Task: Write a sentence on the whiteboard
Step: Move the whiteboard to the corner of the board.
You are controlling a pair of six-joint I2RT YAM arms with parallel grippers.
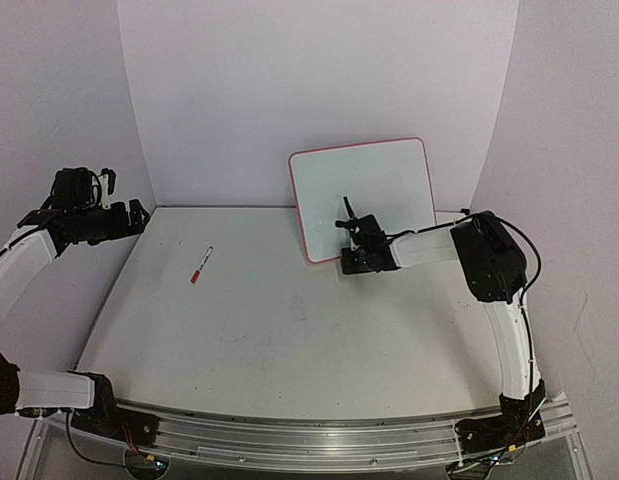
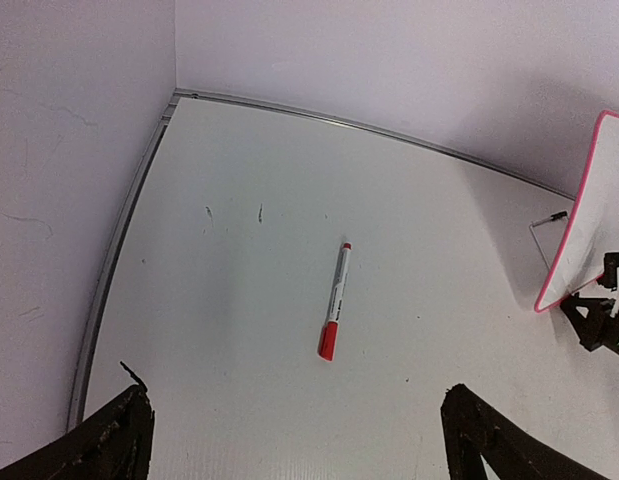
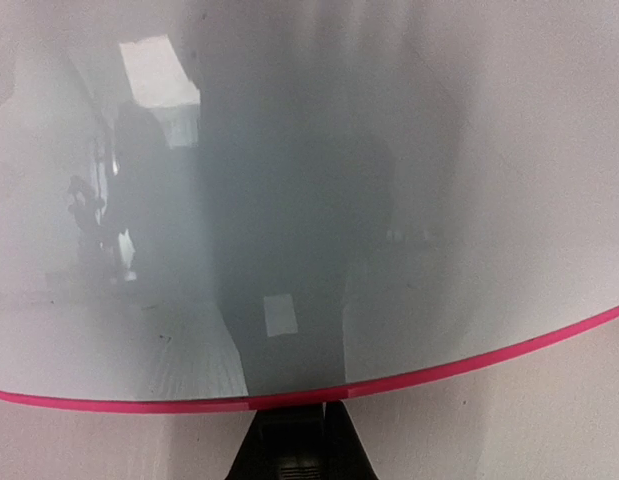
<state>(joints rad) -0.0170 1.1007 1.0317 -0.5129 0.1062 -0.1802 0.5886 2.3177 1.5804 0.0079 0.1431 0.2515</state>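
Pink-rimmed whiteboard (image 1: 389, 180) leans at one o'clock, reflections blurring its face. Your right gripper (image 1: 354, 235), at its six o'clock edge, is pressed together, on the thin rim (image 1: 345, 206); left gripper (image 2: 294, 392) spread wide.

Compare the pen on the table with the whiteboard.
The pen lies flat on the table; the whiteboard stands tilted at the back. The pen is small and thin; the whiteboard is broad. Nothing touches the pen; the right arm holds shut jaws at the whiteboard's lower edge. Both are white with reddish trim.
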